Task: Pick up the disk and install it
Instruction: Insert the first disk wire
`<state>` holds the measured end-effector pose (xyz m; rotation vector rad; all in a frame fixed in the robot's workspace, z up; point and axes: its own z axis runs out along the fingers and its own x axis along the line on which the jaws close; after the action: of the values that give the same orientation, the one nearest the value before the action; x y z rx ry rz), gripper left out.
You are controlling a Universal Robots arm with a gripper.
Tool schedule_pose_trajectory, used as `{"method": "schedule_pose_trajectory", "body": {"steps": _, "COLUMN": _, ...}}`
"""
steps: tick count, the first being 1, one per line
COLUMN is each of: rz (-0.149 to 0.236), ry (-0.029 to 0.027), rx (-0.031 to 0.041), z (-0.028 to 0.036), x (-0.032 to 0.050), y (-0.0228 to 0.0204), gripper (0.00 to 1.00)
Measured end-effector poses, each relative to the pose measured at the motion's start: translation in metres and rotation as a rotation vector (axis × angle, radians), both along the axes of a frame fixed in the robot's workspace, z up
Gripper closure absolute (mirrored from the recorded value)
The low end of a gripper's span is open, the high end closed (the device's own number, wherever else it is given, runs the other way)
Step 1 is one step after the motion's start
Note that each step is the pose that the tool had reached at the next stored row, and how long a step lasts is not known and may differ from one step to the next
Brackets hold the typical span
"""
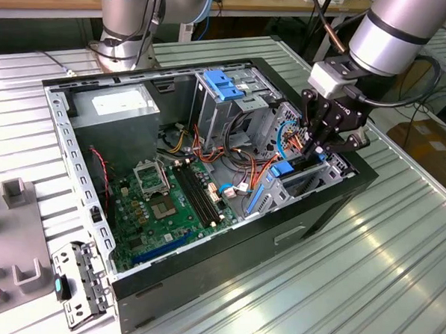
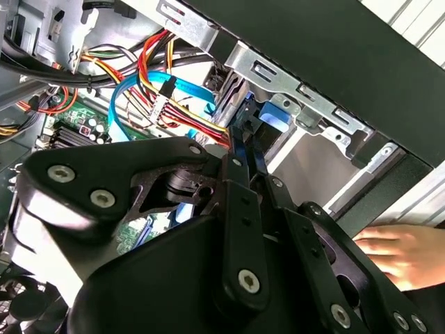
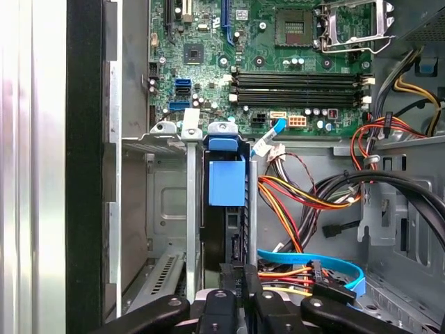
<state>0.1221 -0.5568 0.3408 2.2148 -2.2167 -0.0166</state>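
While the arm hangs over the front corner of the open computer case (image 1: 333,210), I have the gripper (image 1: 319,148) down inside the drive cage (image 3: 174,209), fingers pinched together on the rear edge of the disk (image 3: 226,209). In the first wrist view the disk stands on edge in the cage's slot, its blue rail tab facing me and its dark body running down between two upright metal dividers; the fingertips (image 3: 233,275) meet at its near end. It looks most of the way seated, though I cannot see the far end of the slot.

To do this part well, I judge the push has to run straight along the slot, with the disk kept parallel to the dividers so the blue rails do not bind on one side. Slow, steady pressure suits it better than a shove. The bundle of red, yellow and orange power wires (image 3: 292,202) and the flat blue data cable (image 3: 313,264) lie just beside the slot (close enough to snag a finger), so I would keep the wrist from drifting toward them.

A person's hand (image 2: 400,254) rests by the case's outer wall in the second wrist view, near the gripper, which argues for gentle motion.
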Motion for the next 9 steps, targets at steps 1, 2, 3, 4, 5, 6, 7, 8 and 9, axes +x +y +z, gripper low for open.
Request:
{"method": "schedule_pose_trajectory", "body": {"steps": 1, "rz": 0.0, "ry": 0.0, "rx": 0.0003, "z": -0.0001, "x": 0.0, "y": 0.0, "gripper": 0.84}}
{"method": "schedule_pose_trajectory", "body": {"steps": 2, "rz": 0.0, "ry": 0.0, "rx": 0.0005, "z": -0.0002, "x": 0.0, "y": 0.0, "gripper": 0.84}}
{"method": "schedule_pose_trajectory", "body": {"steps": 3, "rz": 0.0, "ry": 0.0, "rx": 0.0004, "z": 0.0003, "x": 0.0, "y": 0.0, "gripper": 0.82}}
{"method": "schedule_pose_trajectory", "body": {"steps": 4, "rz": 0.0, "ry": 0.0, "rx": 0.0, "z": 0.0014, "x": 0.0, "y": 0.0001, "gripper": 0.76}}
{"method": "schedule_pose_trajectory", "body": {"steps": 5, "rz": 0.0, "ry": 0.0, "rx": 0.0, "z": 0.0041, "x": 0.0, "y": 0.0, "gripper": 0.7}}
{"method": "schedule_pose_trajectory", "body": {"steps": 6, "rz": 0.0, "ry": 0.0, "rx": -0.0001, "z": 0.0067, "x": 0.0, "y": 0.0001, "gripper": 0.7}}
{"method": "schedule_pose_trajectory", "body": {"steps": 7, "rz": 0.0, "ry": 0.0, "rx": 0.0, "z": 0.0091, "x": 0.0, "y": 0.0001, "gripper": 0.7}}
{"method": "schedule_pose_trajectory", "body": {"steps": 8, "rz": 0.0, "ry": 0.0, "rx": 0.0001, "z": 0.0103, "x": 0.0, "y": 0.0001, "gripper": 0.7}}
{"method": "schedule_pose_trajectory", "body": {"steps": 9, "rz": 0.0, "ry": 0.0, "rx": 0.0002, "z": 0.0104, "x": 0.0, "y": 0.0001, "gripper": 0.7}}
